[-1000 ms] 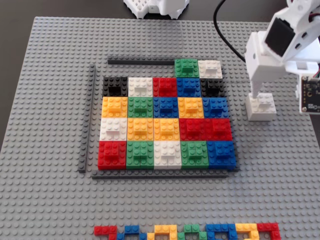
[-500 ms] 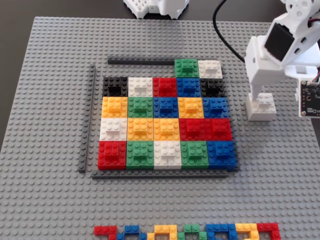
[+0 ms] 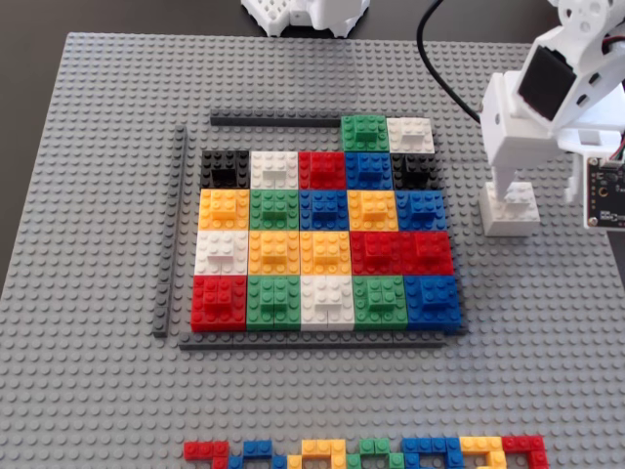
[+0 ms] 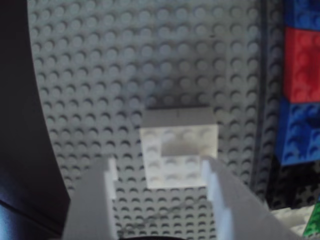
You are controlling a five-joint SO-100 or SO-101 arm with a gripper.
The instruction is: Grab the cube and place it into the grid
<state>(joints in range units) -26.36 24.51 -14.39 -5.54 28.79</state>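
The white cube [image 3: 510,207] sits on the grey baseplate to the right of the grid [image 3: 323,210] and apart from it. In the wrist view the cube [image 4: 180,147] lies flat with its small raised brick on top. My white gripper [image 3: 534,191] hangs just over the cube, jaws open. In the wrist view the gripper [image 4: 159,165] is spread wide. The cube's near part lies between the fingertips, close to the right finger [image 4: 215,185] and well clear of the left one. The grid's red and blue blocks [image 4: 302,65] show at the right edge. The grid's top row holds only a green block [image 3: 364,132] and a white block [image 3: 410,134].
The big grey studded baseplate [image 3: 98,195] carries everything. A thin zigzag row of small coloured bricks [image 3: 371,452] runs along the front edge. A white part [image 3: 303,15] and a black cable [image 3: 439,68] lie at the back. Dark grey strips [image 3: 171,234] edge the grid.
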